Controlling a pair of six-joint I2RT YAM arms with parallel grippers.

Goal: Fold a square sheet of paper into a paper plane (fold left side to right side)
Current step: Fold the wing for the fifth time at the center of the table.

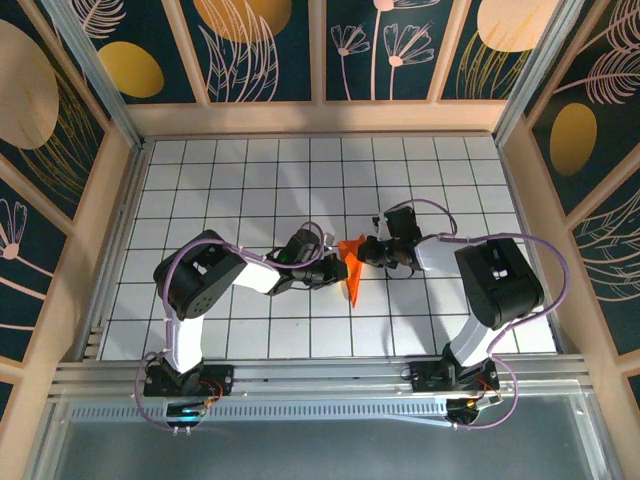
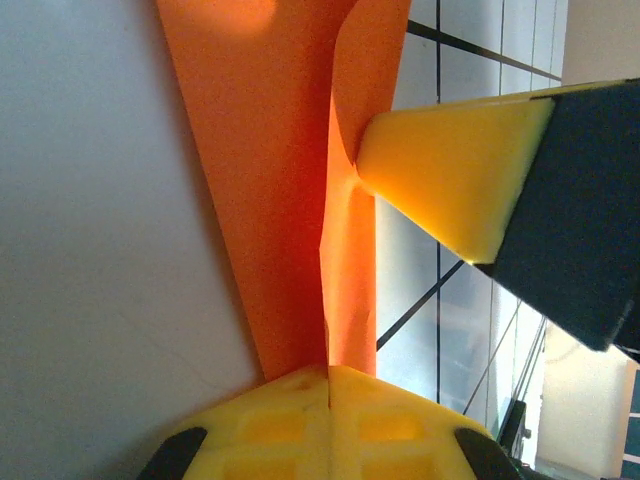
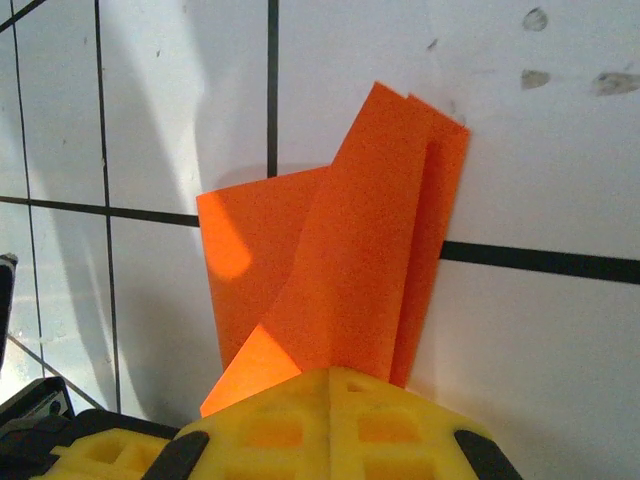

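The orange paper [image 1: 352,268] is near the middle of the table [image 1: 250,180], a little closer to the near edge. It is folded into a thin wedge, and its point faces the near edge.

The left gripper [image 1: 333,270] is on the left side of the paper. Its yellow fingers [image 2: 270,430] are pressed tight together with the paper's edge pinched between them. The right gripper [image 1: 370,252] is on the right side of the paper. Its fingers [image 3: 400,430] are squeezed shut too, with the paper [image 3: 370,260] sticking out from between them.

The bits of paper inside the fingers are hidden. In the left wrist view the top of the paper [image 2: 270,180] is cut off, and the grey part beside it is too blurry to make out. From above, the folds are too small to see clearly.
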